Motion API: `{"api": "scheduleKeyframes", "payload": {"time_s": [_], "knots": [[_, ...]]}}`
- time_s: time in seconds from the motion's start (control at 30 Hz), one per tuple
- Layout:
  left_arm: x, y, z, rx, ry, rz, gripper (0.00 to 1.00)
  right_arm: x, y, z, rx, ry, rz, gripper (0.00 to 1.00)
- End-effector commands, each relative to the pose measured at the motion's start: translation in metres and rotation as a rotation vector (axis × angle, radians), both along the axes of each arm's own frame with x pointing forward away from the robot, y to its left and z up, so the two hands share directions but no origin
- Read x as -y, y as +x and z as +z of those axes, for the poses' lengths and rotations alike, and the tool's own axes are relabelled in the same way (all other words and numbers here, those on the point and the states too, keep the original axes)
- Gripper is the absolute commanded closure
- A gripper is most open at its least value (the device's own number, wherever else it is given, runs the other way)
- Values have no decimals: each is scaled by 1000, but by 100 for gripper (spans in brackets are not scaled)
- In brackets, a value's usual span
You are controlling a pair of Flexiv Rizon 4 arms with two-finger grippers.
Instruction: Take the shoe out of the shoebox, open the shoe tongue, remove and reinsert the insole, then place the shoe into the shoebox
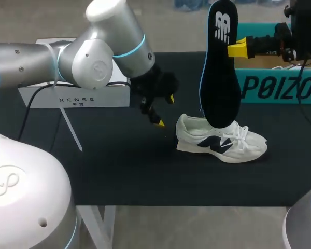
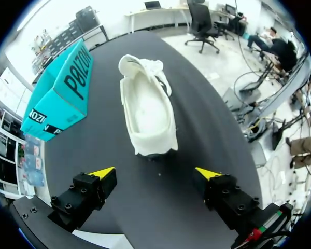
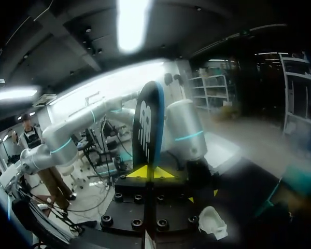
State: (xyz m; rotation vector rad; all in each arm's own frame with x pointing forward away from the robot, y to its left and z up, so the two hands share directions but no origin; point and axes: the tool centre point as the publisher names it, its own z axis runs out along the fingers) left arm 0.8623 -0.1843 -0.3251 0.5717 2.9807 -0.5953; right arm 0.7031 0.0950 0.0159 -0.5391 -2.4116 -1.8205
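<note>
A white sneaker [image 1: 220, 141] with a dark side logo lies on the black table, its toe pointing right. The black insole [image 1: 220, 67] hangs upright above the shoe's heel, and my right gripper [image 1: 234, 50] is shut on its upper edge. In the right wrist view the insole [image 3: 147, 124] stands upright between the yellow tips of my right gripper [image 3: 152, 173]. My left gripper [image 1: 165, 110] hovers open just left of the heel. The left wrist view shows the sneaker [image 2: 147, 110] ahead of the left gripper [image 2: 155, 174], its opening showing a pale inside, with nothing between the fingers.
A teal shoebox [image 1: 280, 78] stands at the back right of the table, and the shoebox [image 2: 59, 91] also shows beside the shoe in the left wrist view. A white stand [image 1: 75, 96] sits at the back left. The table's front edge runs below the shoe.
</note>
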Motion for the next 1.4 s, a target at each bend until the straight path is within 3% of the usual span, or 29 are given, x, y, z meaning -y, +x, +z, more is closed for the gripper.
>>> {"api": "scheduleKeyframes", "payload": {"time_s": [0.03, 0.2, 0.5, 0.63, 0.97, 1.3, 1.33, 1.37, 1.4], "knots": [[-1, 0, 0, 1, 2, 0, 0, 5, -14, -2, 11, -3, -38, 100], [-1, 0, 0, 1, 2, 0, 0, 5, -14, -2, 11, -3, -38, 100], [50, 12, 28, 86, 5, -14, 0, 5, -14, -2, 11, -3, -38, 100], [78, 14, 28, 88, -1, -38, 0, 5, -14, -2, 11, -3, -38, 100], [127, 22, -19, 102, 8, -20, 0, 5, -14, -2, 11, -3, -38, 100], [134, 26, -51, 117, 71, 17, 0, 5, -14, -2, 11, -3, -38, 100], [134, 27, -54, 97, 59, 21, 15, 5, -14, -2, 11, -3, -38, 100], [135, 27, -56, 112, 69, 25, 47, 5, -14, -2, 11, -3, -38, 100], [135, 27, -58, 114, 69, 27, 85, 5, -14, -2, 11, -3, -38, 100]]}}
